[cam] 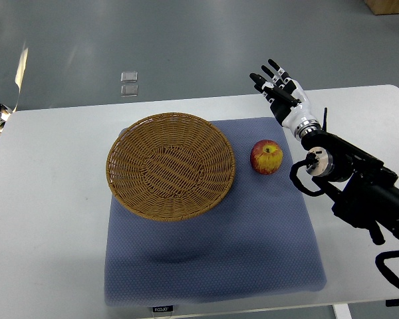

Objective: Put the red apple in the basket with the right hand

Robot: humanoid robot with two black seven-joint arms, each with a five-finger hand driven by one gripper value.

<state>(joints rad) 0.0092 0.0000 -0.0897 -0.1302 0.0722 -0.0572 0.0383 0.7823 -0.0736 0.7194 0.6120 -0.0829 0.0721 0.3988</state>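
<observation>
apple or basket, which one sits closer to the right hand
The red apple. It lies on the blue mat just left of the right hand's wrist, while the wicker basket sits farther left, beyond the apple.

Right robot hand [279,90] open, raised.
</observation>
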